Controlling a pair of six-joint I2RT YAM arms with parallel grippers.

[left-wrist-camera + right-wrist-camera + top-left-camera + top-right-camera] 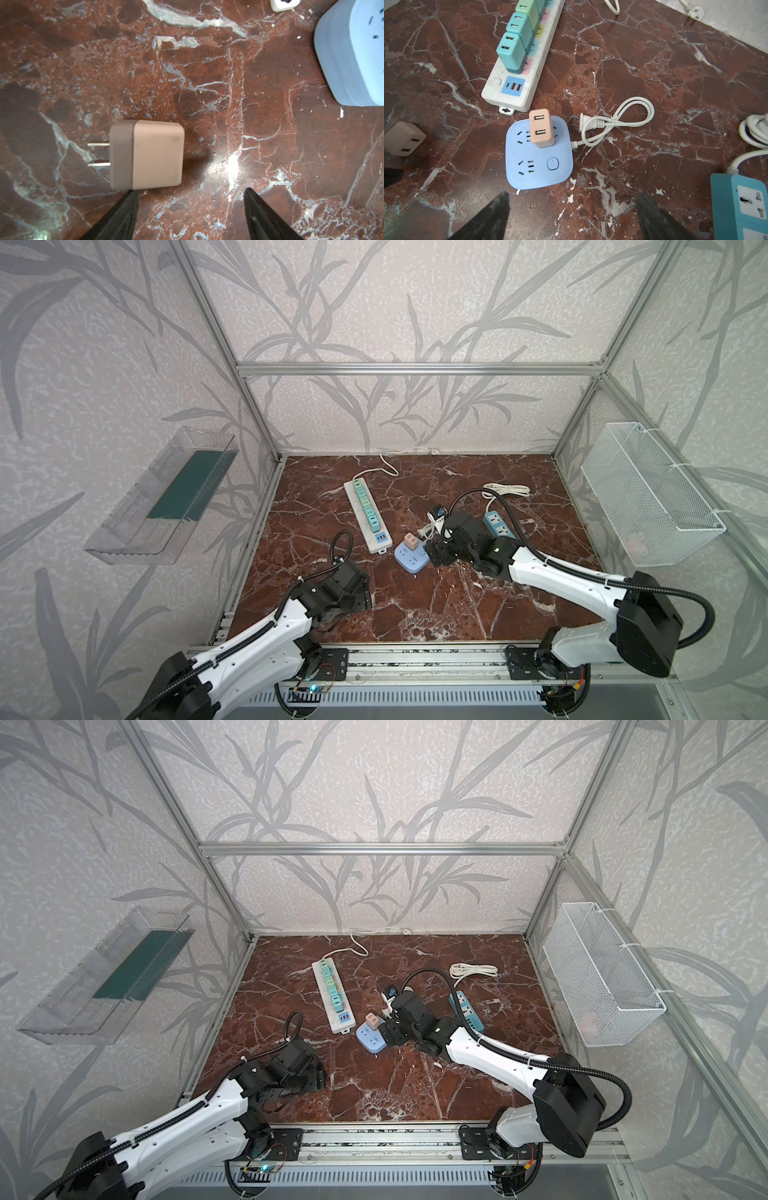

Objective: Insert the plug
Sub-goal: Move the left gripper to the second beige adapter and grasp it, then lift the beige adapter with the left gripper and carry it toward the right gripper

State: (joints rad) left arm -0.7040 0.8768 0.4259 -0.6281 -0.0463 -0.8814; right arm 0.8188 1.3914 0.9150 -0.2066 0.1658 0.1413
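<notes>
A beige plug (146,154) lies on its side on the marble, its two prongs pointing sideways; it also shows in the right wrist view as the beige plug (403,138). My left gripper (190,192) is open just above it, and one fingertip (131,197) is next to the plug's edge, with nothing between the fingers. In both top views the arm hides this plug. The blue square socket block (411,558) (538,164) carries a peach plug (541,128) standing upright in it. My right gripper (572,194) (438,556) hovers open and empty beside the block.
A long white power strip (368,516) filled with teal and green adapters lies behind the block. A teal strip (498,524), white cords (612,122) and a coiled cable (507,489) lie to the right. A wire basket (648,493) and a clear shelf (162,497) hang on the side walls.
</notes>
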